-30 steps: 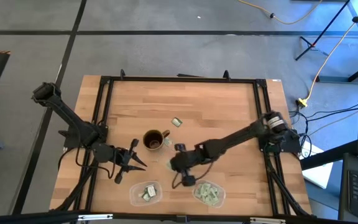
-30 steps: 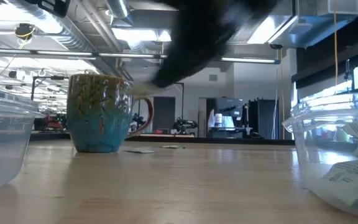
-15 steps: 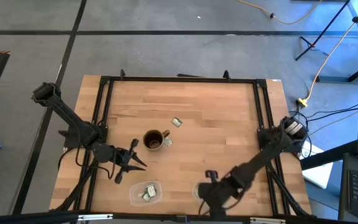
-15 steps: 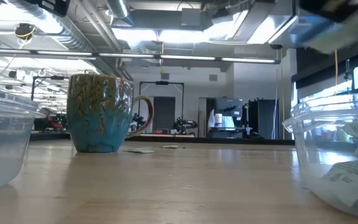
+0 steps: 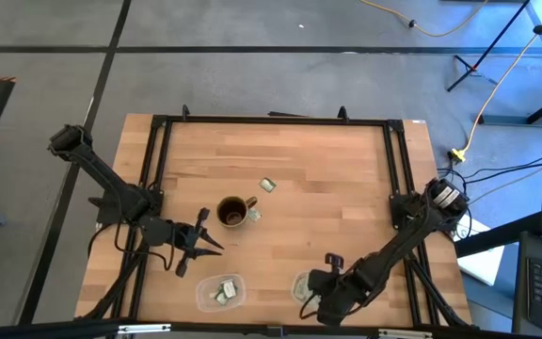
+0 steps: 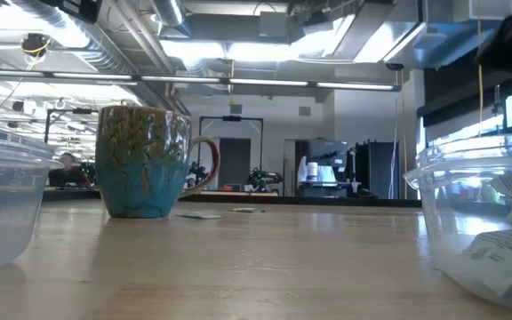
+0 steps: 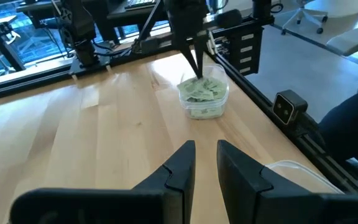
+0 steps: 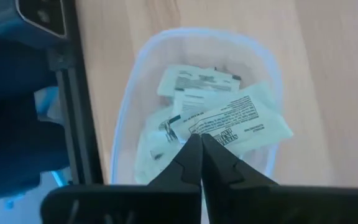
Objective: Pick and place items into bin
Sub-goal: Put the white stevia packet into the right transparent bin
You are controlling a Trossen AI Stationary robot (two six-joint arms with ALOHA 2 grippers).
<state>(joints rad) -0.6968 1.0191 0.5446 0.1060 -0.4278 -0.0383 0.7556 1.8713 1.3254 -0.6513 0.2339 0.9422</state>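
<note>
My right gripper [image 8: 199, 144] hangs over the clear bin [image 8: 263, 59] near the front edge of the bench [image 5: 327, 179], its fingers [image 8: 185, 163] pressed together, pinching the corner of a white packet [image 8: 241, 124] that rests on the pile of packets [image 7: 202, 90] inside the bin. My left gripper [image 5: 205, 243] waits over the bench's left side, fingers [image 7: 178, 167] a little apart with nothing between them. A second clear bin [image 5: 220, 291] with a few packets sits toward the front, left of the first. The brown mug [image 5: 234, 212] stands mid-bench, one loose packet [image 5: 253, 216] touching its right side and another [image 5: 268, 185] lying a little farther back.
</note>
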